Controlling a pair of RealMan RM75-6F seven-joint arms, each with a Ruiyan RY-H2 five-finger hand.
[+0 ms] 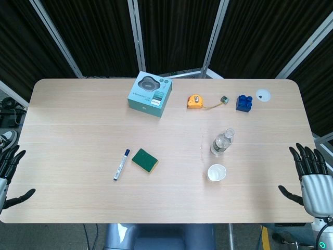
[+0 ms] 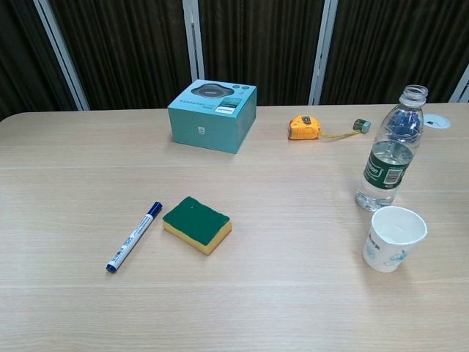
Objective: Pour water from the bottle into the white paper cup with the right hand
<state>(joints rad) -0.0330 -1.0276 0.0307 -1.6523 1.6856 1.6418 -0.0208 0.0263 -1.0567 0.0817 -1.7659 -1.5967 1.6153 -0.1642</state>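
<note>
Head view showed the right hand (image 1: pixel 312 179) spread and empty off the counter's (image 1: pixel 78 130) right edge, the left hand (image 1: pixel 8 169) likewise at the left edge. Chest view showed the uncapped bottle (image 2: pixel 388 150) upright, just behind the white paper cup (image 2: pixel 394 238); nothing appeared grasped or poured yet.

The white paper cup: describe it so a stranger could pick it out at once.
On the wooden table, look to the right half, near the front edge. There a clear water bottle stands uncapped, and the white paper cup sits just in front of it, apart from it. It is the only open, empty white container there, with a faint blue print.
</note>
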